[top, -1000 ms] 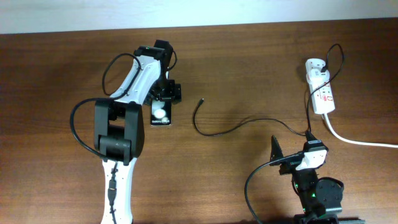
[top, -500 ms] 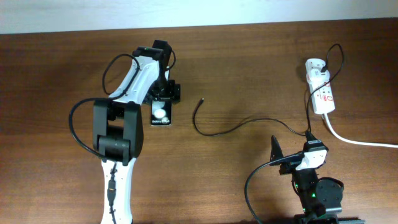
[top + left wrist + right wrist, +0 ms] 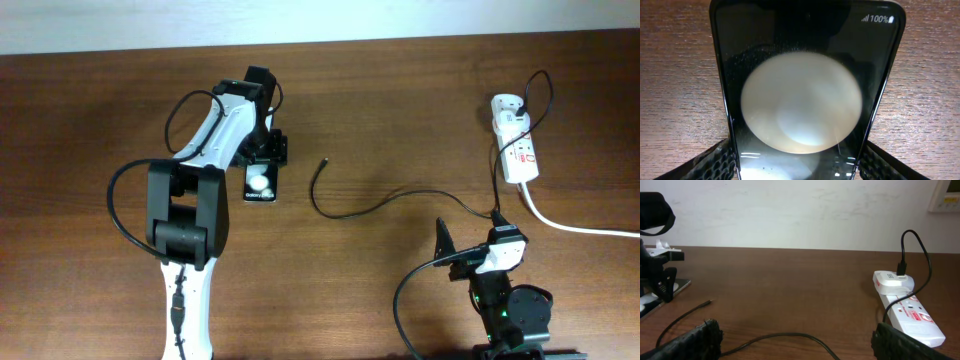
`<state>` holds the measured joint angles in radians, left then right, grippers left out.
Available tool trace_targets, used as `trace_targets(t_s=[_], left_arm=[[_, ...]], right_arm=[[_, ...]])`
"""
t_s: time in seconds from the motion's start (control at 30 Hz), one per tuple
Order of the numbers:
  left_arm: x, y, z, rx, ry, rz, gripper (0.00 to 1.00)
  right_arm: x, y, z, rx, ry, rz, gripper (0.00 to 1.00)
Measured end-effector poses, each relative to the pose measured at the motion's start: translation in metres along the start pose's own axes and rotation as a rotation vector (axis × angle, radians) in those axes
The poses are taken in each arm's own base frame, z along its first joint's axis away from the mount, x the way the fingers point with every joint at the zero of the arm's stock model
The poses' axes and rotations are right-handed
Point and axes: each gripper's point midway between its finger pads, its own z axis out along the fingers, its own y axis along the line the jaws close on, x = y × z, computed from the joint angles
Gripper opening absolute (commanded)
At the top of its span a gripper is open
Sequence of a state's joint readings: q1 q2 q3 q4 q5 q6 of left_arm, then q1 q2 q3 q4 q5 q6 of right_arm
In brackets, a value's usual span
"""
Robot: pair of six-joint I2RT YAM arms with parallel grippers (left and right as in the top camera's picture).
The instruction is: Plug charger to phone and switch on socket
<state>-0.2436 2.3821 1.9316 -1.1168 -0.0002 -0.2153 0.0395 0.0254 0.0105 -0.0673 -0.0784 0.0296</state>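
Observation:
The black phone lies on the table left of centre, and it fills the left wrist view with a white round blob on its screen. My left gripper is closing on the phone, with one finger on each long side. The charger's thin black cable curves across the table, and its connector tip lies loose to the right of the phone. Its white plug head sits in the white socket strip. My right gripper is open and empty, above a cable loop.
The socket's thick white cord runs off to the right edge. In the right wrist view the socket is at the right, the connector tip at the left. A pale wall borders the table's far edge.
The left gripper and the phone have hardly moved. The right arm and the cable have not moved.

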Motion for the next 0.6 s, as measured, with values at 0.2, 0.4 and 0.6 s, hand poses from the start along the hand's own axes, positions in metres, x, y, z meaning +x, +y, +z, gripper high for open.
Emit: trace_targets(t_s=[0.2,0.4,0.6], left_arm=[[0.003,0.000,-0.003,-0.004,0.036,0.001,0.73],[0.019,0.001,-0.005,-0.006,0.139,-0.001,0.73],[0.027,0.002,-0.010,-0.018,0.204,-0.002,0.72]], right_arm=[[0.000,0.000,0.000,0.000,0.000,0.000,0.98],[0.000,0.000,0.000,0.000,0.000,0.000,0.99],[0.000,0.000,0.000,0.000,0.000,0.000,0.99]])
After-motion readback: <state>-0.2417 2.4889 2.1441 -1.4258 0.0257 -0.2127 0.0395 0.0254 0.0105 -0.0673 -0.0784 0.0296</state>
